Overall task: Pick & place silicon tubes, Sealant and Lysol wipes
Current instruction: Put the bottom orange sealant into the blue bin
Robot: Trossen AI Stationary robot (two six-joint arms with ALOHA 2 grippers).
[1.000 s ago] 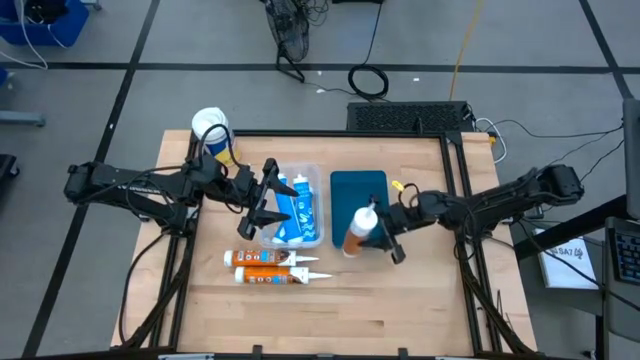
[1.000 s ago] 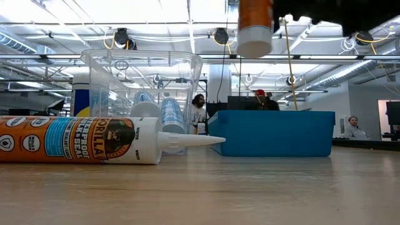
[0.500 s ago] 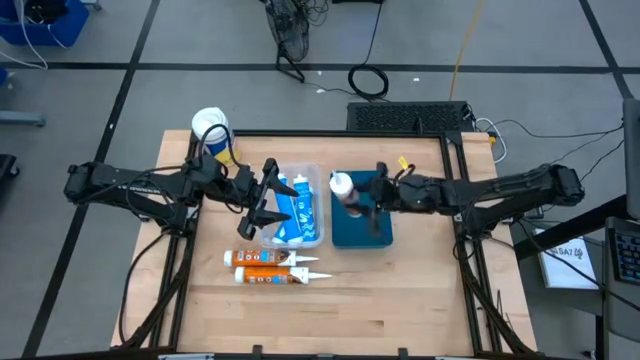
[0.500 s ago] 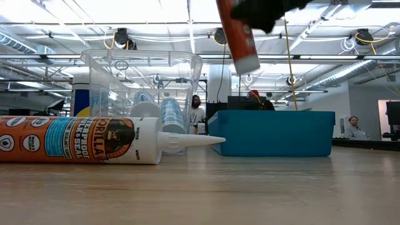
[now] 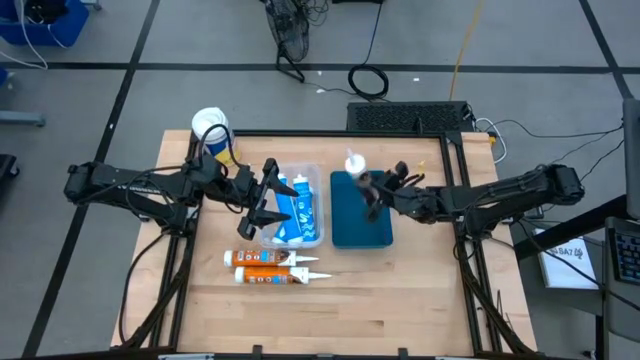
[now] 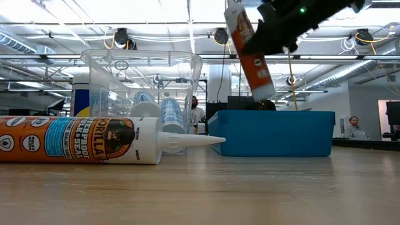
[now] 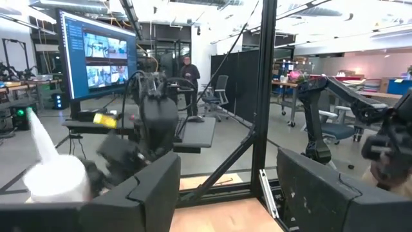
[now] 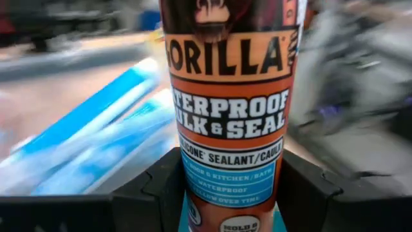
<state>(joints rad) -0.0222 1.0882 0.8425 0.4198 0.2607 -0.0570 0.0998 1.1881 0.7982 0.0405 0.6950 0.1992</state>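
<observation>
My right gripper is shut on an orange sealant cartridge and holds it above the blue bin. The cartridge's white nozzle points toward the far edge. My left gripper is open and empty, over the left side of the clear bin, in which blue silicone tubes lie. Two more orange cartridges lie on their sides on the table near the clear bin. The Lysol wipes canister stands upright at the far left corner. My right gripper pinches the cartridge's labelled body between its two fingers, one on each side, lying across the cartridge. The cartridge is lifted clear and tilted. Its lower white end hangs just above the blue bin's rim.
The table's frame posts stand at its corners. A dark pad lies beyond the far right edge. Bare wood lies in the near half of the table.
My right gripper has carried the cartridge from the blue bin's near right corner toward the far edge, over the bin, and has gone down. The cartridge has tipped from upright to slanted, nozzle toward the far edge. My left arm has kept still.
</observation>
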